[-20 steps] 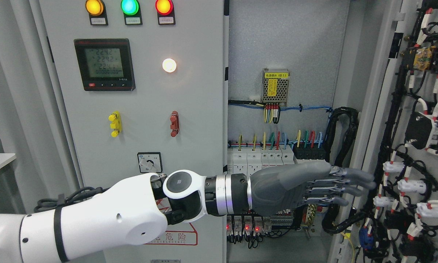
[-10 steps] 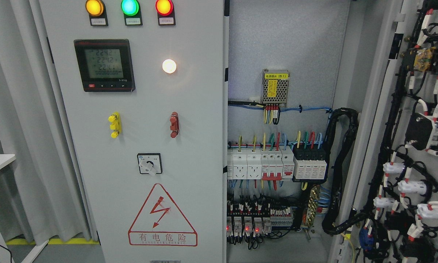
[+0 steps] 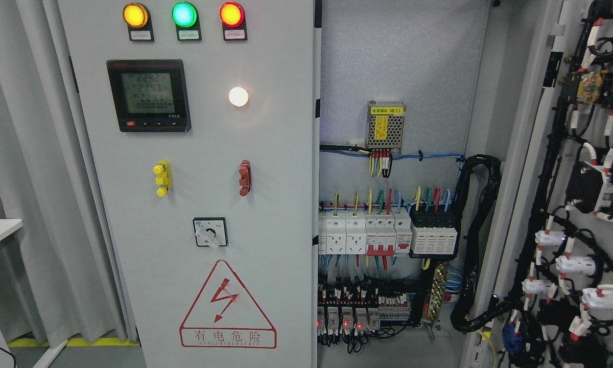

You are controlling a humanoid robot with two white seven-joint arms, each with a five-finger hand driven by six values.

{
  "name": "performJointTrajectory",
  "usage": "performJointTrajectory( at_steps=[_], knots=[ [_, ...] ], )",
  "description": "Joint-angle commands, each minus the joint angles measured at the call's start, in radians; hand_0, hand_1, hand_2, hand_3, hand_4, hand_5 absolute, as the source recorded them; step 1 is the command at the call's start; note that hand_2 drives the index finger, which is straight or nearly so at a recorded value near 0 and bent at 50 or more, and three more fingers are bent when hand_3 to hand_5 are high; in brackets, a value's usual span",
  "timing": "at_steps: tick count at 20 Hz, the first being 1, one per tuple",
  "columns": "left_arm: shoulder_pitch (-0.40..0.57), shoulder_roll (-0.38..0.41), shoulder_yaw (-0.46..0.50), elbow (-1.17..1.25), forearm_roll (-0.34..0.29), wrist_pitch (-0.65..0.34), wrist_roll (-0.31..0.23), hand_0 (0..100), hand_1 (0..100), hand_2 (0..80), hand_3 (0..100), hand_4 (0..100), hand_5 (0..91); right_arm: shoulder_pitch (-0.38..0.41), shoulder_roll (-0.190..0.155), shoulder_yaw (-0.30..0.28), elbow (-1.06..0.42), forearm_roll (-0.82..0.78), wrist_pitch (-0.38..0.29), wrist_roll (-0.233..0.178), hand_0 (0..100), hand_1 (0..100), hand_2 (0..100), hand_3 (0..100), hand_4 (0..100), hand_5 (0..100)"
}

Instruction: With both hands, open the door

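From the head camera, neither robot hand nor arm shows anywhere, so whether the fingers are spread or curled cannot be told.

The electrical cabinet stands with its left door [image 3: 194, 204] closed and facing the camera. The right door [image 3: 582, 204] is swung wide open at the picture's right, its inner face covered with black cable bundles and white connectors.

On the closed door sit three lit indicator lamps [image 3: 183, 15] in amber, green and red, a digital meter [image 3: 148, 95], a glowing white lamp [image 3: 238, 96], a yellow handle [image 3: 161, 178], a red handle [image 3: 244, 178], a rotary switch [image 3: 210, 232] and a red warning triangle [image 3: 227, 304].

Between the doors the open interior shows a small power supply [image 3: 385, 125] above a row of circuit breakers [image 3: 383, 232]; the lower terminals are too small to make out clearly.

A grey curtain [image 3: 25, 179] hangs at the left.
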Motion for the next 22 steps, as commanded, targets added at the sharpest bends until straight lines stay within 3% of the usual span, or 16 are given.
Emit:
performJointTrajectory(
  at_steps=[1,4,5,9,13,22],
  knots=[
    [0.078,-0.278,0.425,0.773,-0.042,0.032,0.087,30,0,2.7,3,4,0.0,0.128,-0.064,0.033,-0.597,0.033,0.000,0.000,22,0,0,0,0,0],
    [0.084,-0.276,0.427,0.795,-0.039,0.129,0.331,30,0,2.7,3,4,0.0,0.151,-0.067,0.024,-0.720,0.071,-0.007,-0.001,22,0,0,0,0,0],
    [0.089,-0.276,0.427,0.796,-0.039,0.135,0.349,30,0,2.7,3,4,0.0,0.151,-0.069,0.023,-0.766,0.071,-0.007,0.000,22,0,0,0,0,0],
    [0.094,-0.276,0.435,0.810,-0.036,0.141,0.357,30,0,2.7,3,4,0.0,0.145,-0.064,0.012,-0.933,0.073,-0.006,0.002,22,0,0,0,0,0],
    [0.094,-0.276,0.536,0.810,-0.038,0.204,0.353,30,0,2.8,3,4,0.0,0.107,-0.060,-0.014,-1.055,0.073,-0.001,0.002,22,0,0,0,0,0],
    [0.089,-0.278,0.537,0.805,-0.045,0.211,0.350,30,0,2.8,3,4,0.0,0.050,-0.049,-0.042,-1.276,0.071,-0.011,0.003,22,0,0,0,0,0]
  ],
)
